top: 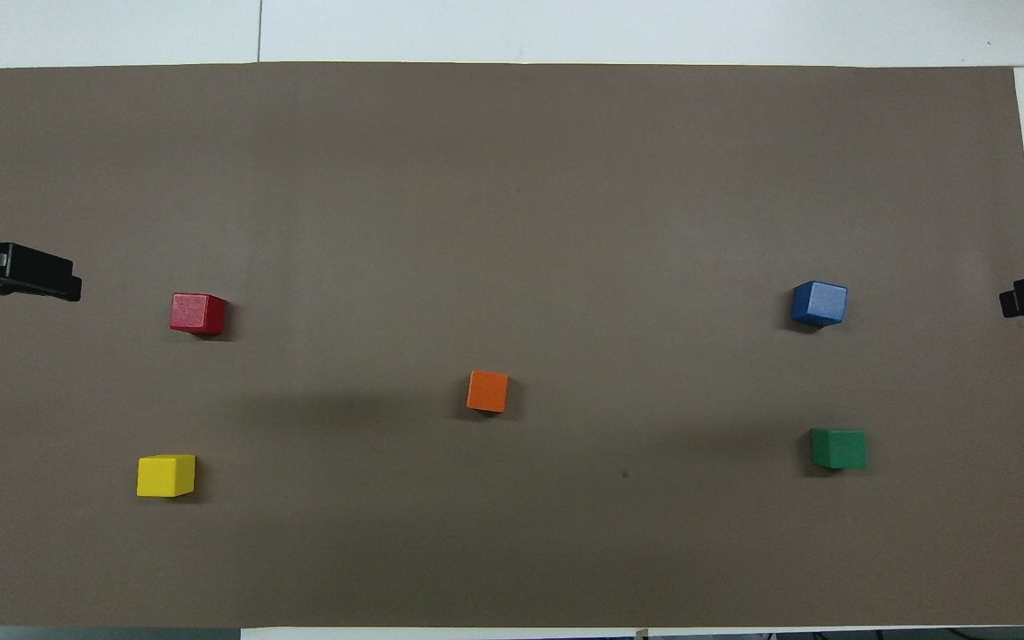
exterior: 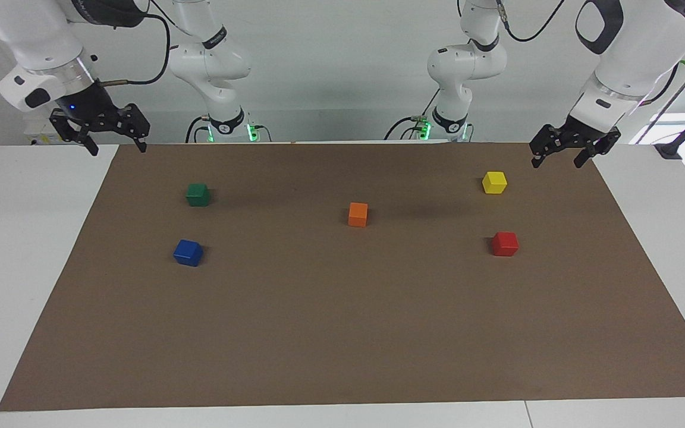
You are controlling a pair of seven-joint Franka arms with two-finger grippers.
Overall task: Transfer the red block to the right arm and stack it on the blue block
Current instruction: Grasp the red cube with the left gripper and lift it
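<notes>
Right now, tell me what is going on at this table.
Nothing is being handled yet. The left gripper and the right gripper both hang open and empty above the middle of the mat's two short ends. The red block sits untouched on the brown mat toward the left arm's end, the blue block toward the right arm's end. Yellow, orange and green blocks lie apart from them.

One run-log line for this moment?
red block: on mat, untouched | blue block: bare | left gripper: open, waiting | right gripper: open, waiting
</notes>
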